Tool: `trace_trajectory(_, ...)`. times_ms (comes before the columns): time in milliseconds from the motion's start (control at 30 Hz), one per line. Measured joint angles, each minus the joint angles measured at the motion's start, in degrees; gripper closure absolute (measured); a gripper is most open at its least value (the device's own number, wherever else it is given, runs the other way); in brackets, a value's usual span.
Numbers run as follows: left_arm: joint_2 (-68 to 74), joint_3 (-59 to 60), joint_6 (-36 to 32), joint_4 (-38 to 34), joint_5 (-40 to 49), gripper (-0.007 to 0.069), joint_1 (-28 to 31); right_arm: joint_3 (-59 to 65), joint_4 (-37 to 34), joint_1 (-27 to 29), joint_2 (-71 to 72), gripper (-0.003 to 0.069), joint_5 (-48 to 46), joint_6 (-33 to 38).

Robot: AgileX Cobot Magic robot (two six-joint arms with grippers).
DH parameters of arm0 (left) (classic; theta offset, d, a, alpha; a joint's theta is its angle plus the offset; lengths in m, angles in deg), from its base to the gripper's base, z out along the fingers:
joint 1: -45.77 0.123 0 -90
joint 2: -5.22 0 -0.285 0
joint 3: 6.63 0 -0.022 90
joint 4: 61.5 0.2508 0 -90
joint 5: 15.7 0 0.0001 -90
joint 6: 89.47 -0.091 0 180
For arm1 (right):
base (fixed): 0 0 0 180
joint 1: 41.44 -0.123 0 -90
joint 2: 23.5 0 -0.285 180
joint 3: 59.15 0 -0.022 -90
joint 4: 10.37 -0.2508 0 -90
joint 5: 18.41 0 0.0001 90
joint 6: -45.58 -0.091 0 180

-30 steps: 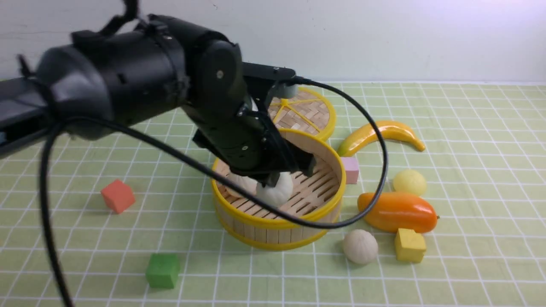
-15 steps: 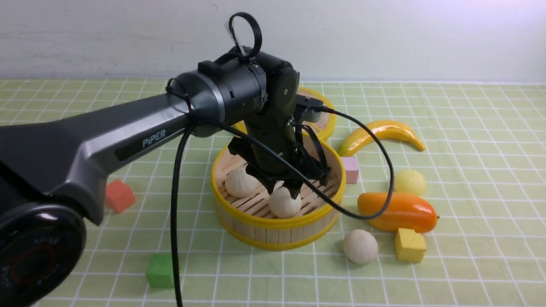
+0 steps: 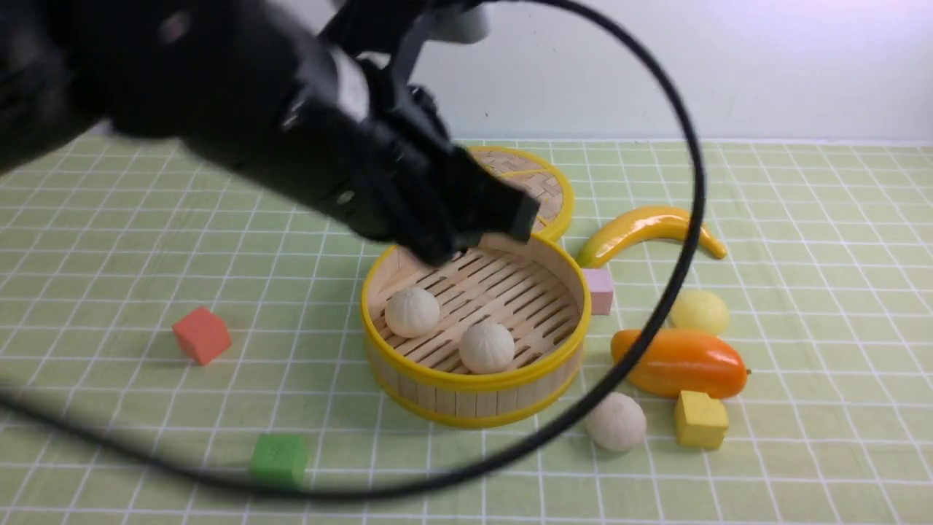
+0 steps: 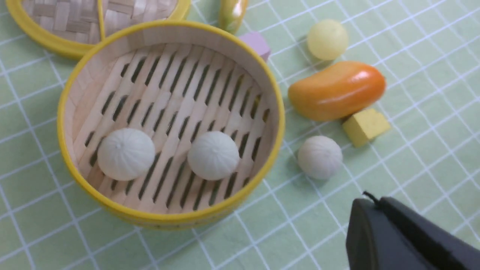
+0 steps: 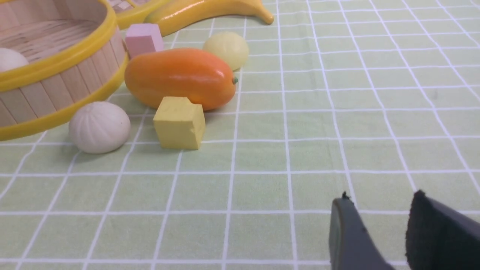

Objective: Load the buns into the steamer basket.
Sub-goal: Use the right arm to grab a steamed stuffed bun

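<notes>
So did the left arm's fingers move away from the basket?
Yes. The left fingers went up: they were down inside the steamer basket, and now they hang above its far rim.

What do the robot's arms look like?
The left arm is chunky, rounded and black, with a thick black cable looping off it. The left tool is dark grey; the right tool shows two flat dark grey fingers.

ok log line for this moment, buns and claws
steamer basket: two off-white buns inside | on cloth: third off-white bun, pale yellow bun | left claw: shut, empty | right claw: open, empty
</notes>
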Motion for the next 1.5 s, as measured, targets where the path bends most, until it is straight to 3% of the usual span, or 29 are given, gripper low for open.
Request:
trace_trajectory(233, -23.45, 31.99, -0.06, -3.93, -21.28, 0.0638, -3.29, 0.00, 0.00, 0.00, 0.00, 0.0419, 0.00, 0.00)
trace_trajectory(433, -44.17, 50.14, -0.06, -4.19, -31.50, 0.0638, -3.56, 0.07, -0.12, 0.00, 0.00, 0.0419, 0.76, -0.13)
trace_trajectory(533, -53.82, 56.43, 0.07, -4.45, -32.39, 0.0638, -3.56, 0.50, -5.65, 0.00, 0.00, 0.0419, 3.10, -4.26)
trace_trajectory(667, -61.94, 60.65, 1.28, -4.59, -30.73, 0.0638, -3.56, 0.57, -18.92, 0.00, 0.00, 0.0419, 8.77, -13.69)
trace_trajectory(833, -63.10, 61.76, 1.59, -4.31, -31.16, 0.0638, -3.56, 0.10, -27.73, -0.05, 0.00, 0.0419, 12.56, -16.93)
trace_trajectory(933, -62.72, 61.76, 1.73, -3.24, -31.94, 0.0638, -3.56, -8.68, -28.84, -0.87, -4.73, 0.0433, 2.31, -14.92)
trace_trajectory(1033, -61.77, 61.76, 1.73, -2.06, -32.00, 0.0638, -3.56, -20.00, -25.16, -1.13, -16.50, 0.0452, -12.68, -9.14)
trace_trajectory(1067, -61.68, 61.76, 1.73, -2.00, -32.00, 0.0638, -3.56, -20.89, -24.83, -1.13, -17.50, 0.0454, -13.71, -8.29)
trace_trajectory(1167, -61.13, 61.76, 1.73, -0.82, -32.00, 0.0638, -3.56, -35.62, -19.12, -1.13, -36.56, 0.0484, -30.06, -1.22)
trace_trajectory(1233, -61.13, 61.76, 1.73, -0.54, -32.00, 0.0638, -3.56, -41.90, -16.95, -1.19, -46.65, 0.0502, -35.21, 1.76)
trace_trajectory(1333, -61.13, 61.76, 1.73, -0.20, -32.00, 0.0638, -3.56, -46.70, -15.20, -2.74, -55.72, 0.0523, -38.74, 3.07)
trace_trajectory(1500, -61.13, 61.76, 1.73, 1.74, -32.00, 0.0638, -3.56, -55.57, -12.00, -14.15, -73.26, 0.0551, -36.99, 1.82)
